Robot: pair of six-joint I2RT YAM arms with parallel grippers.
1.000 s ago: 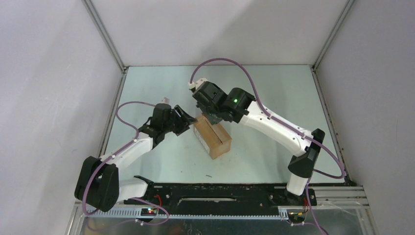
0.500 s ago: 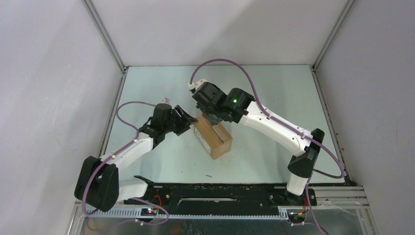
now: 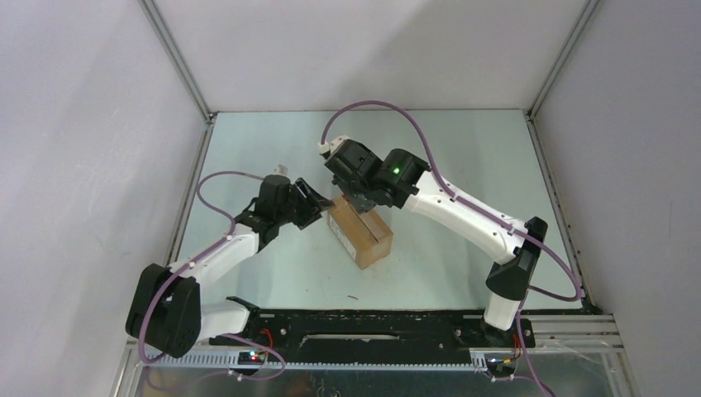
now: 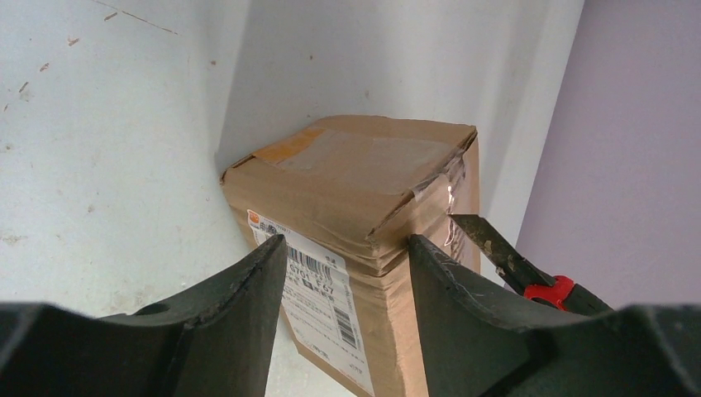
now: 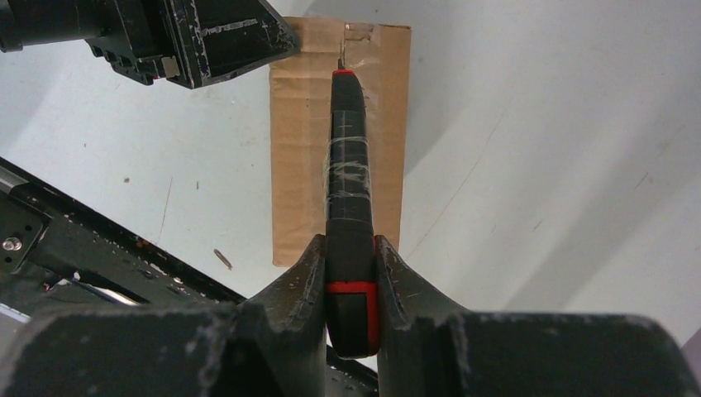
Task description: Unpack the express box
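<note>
Slicing the end tape (image 4: 438,178) of the express box (image 3: 364,236) between my arms: my right gripper (image 5: 350,246) clenches the utility knife (image 5: 348,165), my left gripper (image 4: 347,248) stands released astride the label corner (image 4: 318,281). I'd keep the blade (image 4: 484,237) shallow along the seam.

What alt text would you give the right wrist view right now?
The right gripper clamps a red-and-black utility knife, its blade tip at the taped far end of the brown express box lying on the white table. The left gripper sits beside the box's far left corner.
</note>
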